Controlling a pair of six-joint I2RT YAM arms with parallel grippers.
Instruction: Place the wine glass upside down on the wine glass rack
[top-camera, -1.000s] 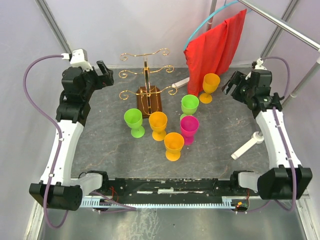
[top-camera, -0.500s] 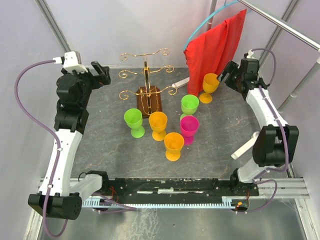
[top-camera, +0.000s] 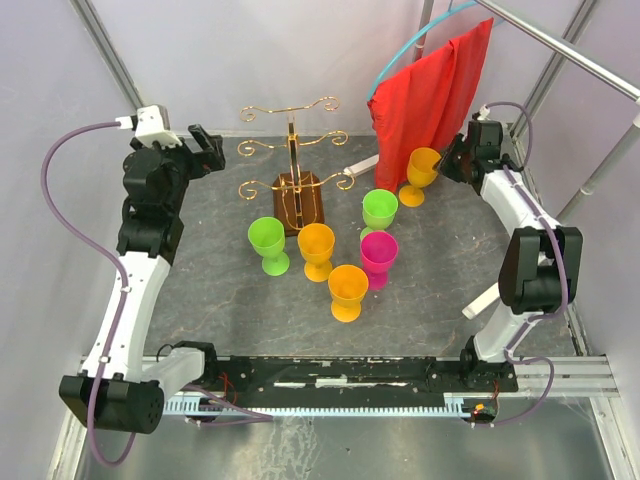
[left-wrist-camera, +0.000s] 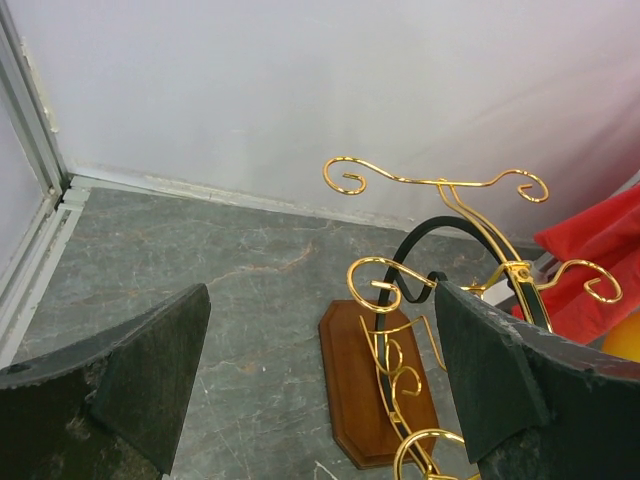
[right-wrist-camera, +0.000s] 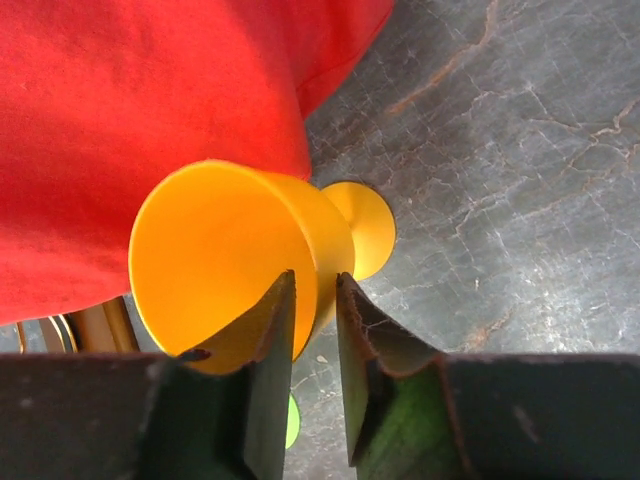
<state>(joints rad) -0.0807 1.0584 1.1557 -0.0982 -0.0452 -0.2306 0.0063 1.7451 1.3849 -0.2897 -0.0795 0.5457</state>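
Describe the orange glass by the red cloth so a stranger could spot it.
Look to the red cloth hanging at the table's back right. Just below it stands one orange wine glass, alone, its rim straddled by the right gripper. The other glasses cluster mid-table beside the gold rack.

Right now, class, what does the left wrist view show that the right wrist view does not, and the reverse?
Left wrist only: the wine glass rack's top scroll arms, framed by the open left end effector. Right wrist only: the right end effector straddling the orange wine glass at its rim. Both: the rack's wooden base, the red cloth and the grey table.
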